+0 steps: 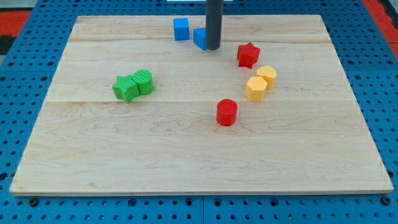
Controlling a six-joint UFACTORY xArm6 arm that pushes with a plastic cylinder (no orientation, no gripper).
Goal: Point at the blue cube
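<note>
Surface: a pale wooden board (pixel 186 149) of joined planks, lying on a blue pegboard base (pixel 25 62) dotted with holes; a strip of red shows at the view's top corners.
Rod: a straight dark rod (pixel 213 18) comes down from the view's top edge, a little right of centre.
My tip: my tip (pixel 213 48) sits on the surface near the view's top, pressed against or just beside the right side of a blue block.
Claw: there is none on this arm, only the rod, so there is nothing spread or pressed together to tell of.
Blue cube: the blue cube (pixel 181 28) stands near the view's top edge, left of the rod and just apart from the second blue piece.
Second blue block: a blue block (pixel 199 38), partly hidden by the rod, so I cannot make out its full shape; it lies between the blue cube and my tip.
Red star: the red star (pixel 248 55) is to the right of my tip, apart from it.
Yellow blocks: two yellow blocks, one (pixel 267 76) above the other (pixel 255 88), touching, below the red star.
Red cylinder: the red cylinder (pixel 227 112) stands alone near the board's middle.
Green blocks: a green star-like block (pixel 125 88) and a green rounded block (pixel 143 81) touch each other at the view's left.
</note>
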